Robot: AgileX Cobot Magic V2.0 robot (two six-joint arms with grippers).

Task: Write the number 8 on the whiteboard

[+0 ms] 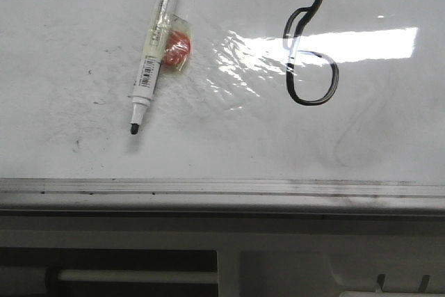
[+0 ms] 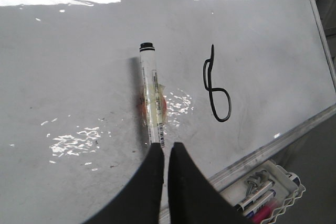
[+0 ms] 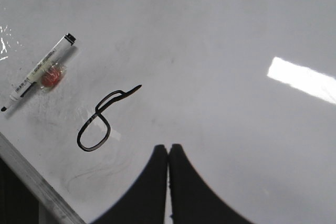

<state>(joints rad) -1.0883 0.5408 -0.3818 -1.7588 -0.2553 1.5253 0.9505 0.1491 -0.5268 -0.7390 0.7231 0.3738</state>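
The whiteboard (image 1: 62,109) fills the front view. The number 8 (image 1: 289,60) is drawn in black at the right, a narrow slanted upper loop over a rounder lower loop. It also shows in the left wrist view (image 2: 209,85) and the right wrist view (image 3: 97,115). A black marker (image 1: 154,46) lies uncapped on the board at the left, with a red piece taped to its barrel. My left gripper (image 2: 167,145) is shut and empty, just over the marker's (image 2: 151,93) tip end. My right gripper (image 3: 168,147) is shut and empty, to the right of the figure.
The board's metal-edged frame (image 1: 208,189) runs along the near side. A tray (image 2: 283,174) with several spare markers hangs below it. A white shelf with slots (image 1: 292,266) sits under the frame. Faint grey erased curls (image 1: 354,130) lie below the figure.
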